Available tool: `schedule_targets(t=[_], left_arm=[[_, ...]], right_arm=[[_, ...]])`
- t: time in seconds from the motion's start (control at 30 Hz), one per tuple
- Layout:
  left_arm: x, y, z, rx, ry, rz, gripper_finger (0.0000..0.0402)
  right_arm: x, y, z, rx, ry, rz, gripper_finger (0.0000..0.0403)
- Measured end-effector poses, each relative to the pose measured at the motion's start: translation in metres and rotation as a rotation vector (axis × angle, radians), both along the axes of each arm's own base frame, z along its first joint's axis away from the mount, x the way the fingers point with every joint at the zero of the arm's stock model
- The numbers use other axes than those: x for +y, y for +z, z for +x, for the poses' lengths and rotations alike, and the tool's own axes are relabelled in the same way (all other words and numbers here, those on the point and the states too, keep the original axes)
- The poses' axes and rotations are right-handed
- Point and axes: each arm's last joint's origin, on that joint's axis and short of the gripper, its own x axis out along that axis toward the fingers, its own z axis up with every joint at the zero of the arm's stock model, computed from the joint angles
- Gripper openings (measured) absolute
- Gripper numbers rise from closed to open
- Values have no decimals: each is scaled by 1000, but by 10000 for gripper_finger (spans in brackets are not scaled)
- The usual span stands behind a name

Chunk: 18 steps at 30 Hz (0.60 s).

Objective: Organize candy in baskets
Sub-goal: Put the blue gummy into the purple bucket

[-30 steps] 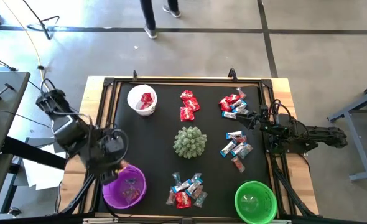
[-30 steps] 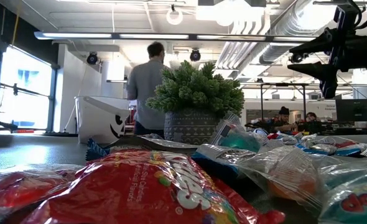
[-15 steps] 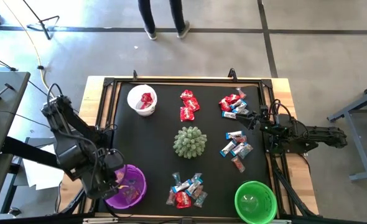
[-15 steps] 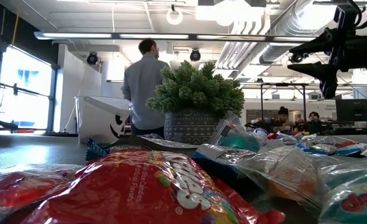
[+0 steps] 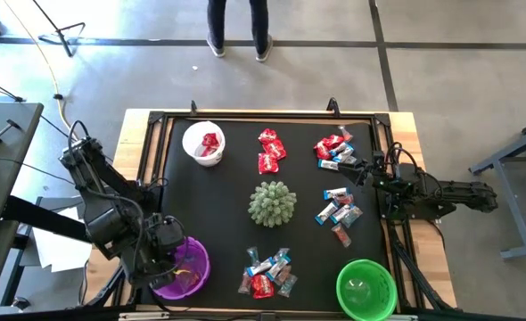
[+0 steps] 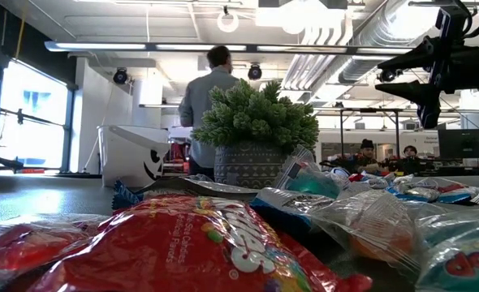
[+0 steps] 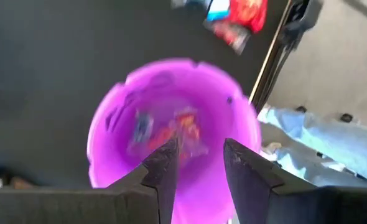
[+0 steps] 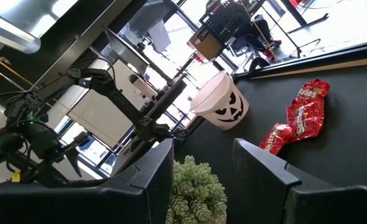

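Note:
My left gripper (image 7: 199, 158) hangs open above the purple basket (image 7: 112, 140), fingers pointing down into it with nothing between them. A few blurred candies (image 7: 174, 132) lie inside. From above, this gripper (image 5: 162, 259) covers the purple basket's (image 5: 192, 267) left rim. The white basket (image 5: 203, 143) at the far left holds red candy. The green basket (image 5: 365, 288) stands at the near right. Loose candy lies in piles: red (image 5: 270, 150), mixed (image 5: 332, 149), blue (image 5: 338, 209) and a near pile (image 5: 267, 273). My right gripper (image 5: 363, 169) waits open at the right edge.
A spiky pale-green potted plant sits mid-table between the candy piles. The black mat has a raised frame (image 5: 245, 117) around it. A person (image 5: 236, 22) stands beyond the far edge. Bare mat lies between the white and purple baskets.
My left gripper has moved toward the table's near edge and a little down, from the purple basket's far-left rim to above its left side. The person beyond the far edge has stepped to the right.

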Motion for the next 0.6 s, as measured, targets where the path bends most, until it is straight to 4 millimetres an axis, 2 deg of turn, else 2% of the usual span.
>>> schedule_targets(t=[0.17,0.33,0.43,0.6], left_arm=[[13,3,24,-64,-28,-1,111],[25,-1,59,-118,-84,-16,111],[28,-11,82,-113,-149,-6,111],[33,-43,118,-37,-236,32,111]], right_arm=[[0,0,0,0,0,0,162],[0,0,0,0,0,0,162],[0,0,0,0,0,0,162],[0,0,0,0,0,0,162]])
